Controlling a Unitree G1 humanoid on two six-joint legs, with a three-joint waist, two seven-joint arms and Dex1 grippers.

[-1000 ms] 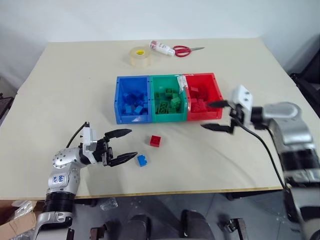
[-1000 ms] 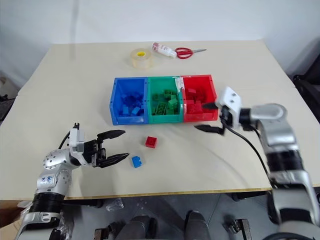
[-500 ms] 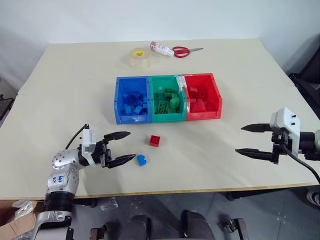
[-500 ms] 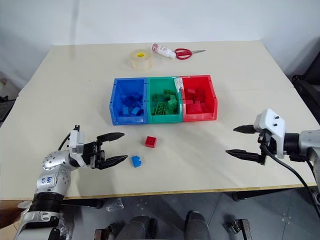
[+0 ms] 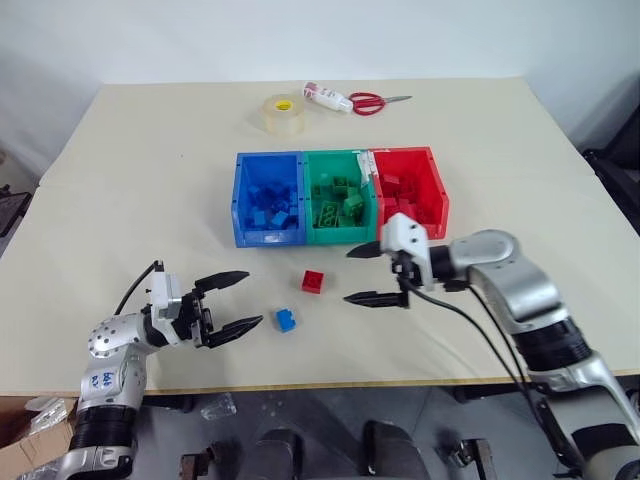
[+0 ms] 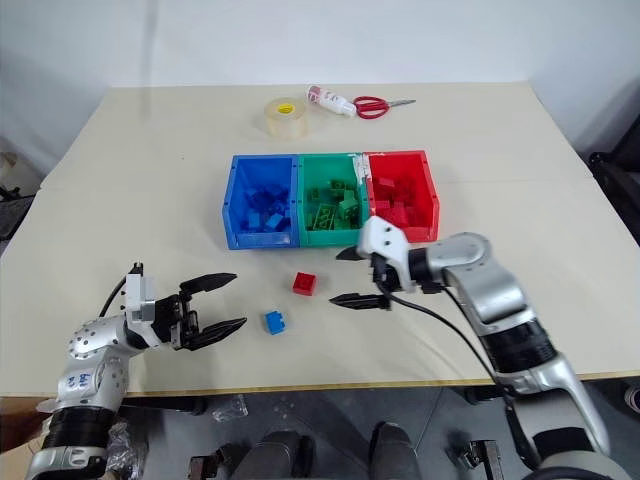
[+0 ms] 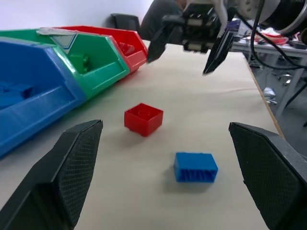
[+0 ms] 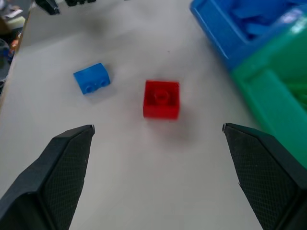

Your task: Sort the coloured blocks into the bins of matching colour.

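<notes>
We see red block (image 5: 313,281) and blue block (image 5: 286,320) at centre frame, below bins (image 5: 340,234). Left gripper (image 5: 237,301) lower left, right gripper (image 5: 363,275) centre; both spread wide, holding nothing.

A pale beige surface (image 5: 150,170) spreads wide under everything, its near edge running across the bottom of the head views and a faint seam crossing it from side to side. Near its far edge sits a clear tape roll (image 5: 282,112), lying flat with a yellow core at its middle. Just beside the roll, towards the right, lies a small white bottle (image 5: 326,97) with a reddish label, on its side. Its end is close to a pair of scissors (image 5: 372,101) with red handles and metal blades that point to the right. Beyond the surface rises a plain white wall (image 5: 300,35).
</notes>
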